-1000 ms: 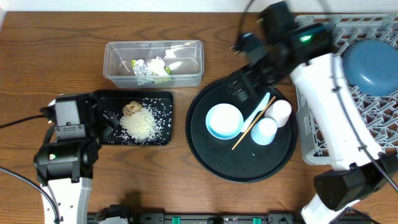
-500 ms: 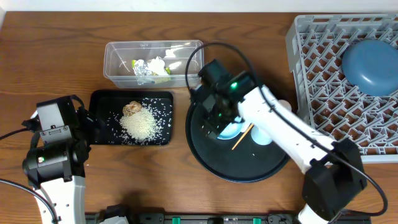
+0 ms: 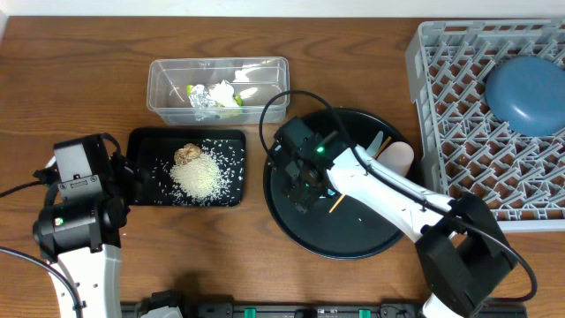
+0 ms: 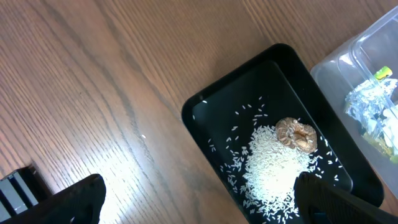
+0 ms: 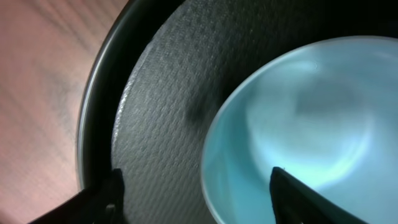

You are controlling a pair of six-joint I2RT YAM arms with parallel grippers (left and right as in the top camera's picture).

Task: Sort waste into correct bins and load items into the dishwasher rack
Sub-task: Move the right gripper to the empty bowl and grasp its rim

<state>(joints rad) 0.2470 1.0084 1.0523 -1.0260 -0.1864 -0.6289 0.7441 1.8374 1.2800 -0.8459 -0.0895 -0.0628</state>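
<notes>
One item, the big blue plate [image 3: 528, 93], lies in the dishwasher rack [image 3: 459, 141], far right; waste [image 3: 199, 177] looks sorted, we judge. Our right gripper [image 5: 199, 199], jaws spread, straddles the rim of the pale blue bowl [image 5: 298, 118]; cup [image 3: 399, 157], spoon [image 3: 377, 142] and chopstick [image 3: 336, 203] wait. Our left gripper [image 4: 199, 208] hangs open.

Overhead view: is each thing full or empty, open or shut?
Clear tub: lidless, holding wrapper and tissue.
Black tray: holding rice and a brown lump.
Blue plate: in the rack.
Pale blue bowl: empty, upright.
Right fingers: open, astride the bowl's rim.
Left fingers: open, empty.
</notes>
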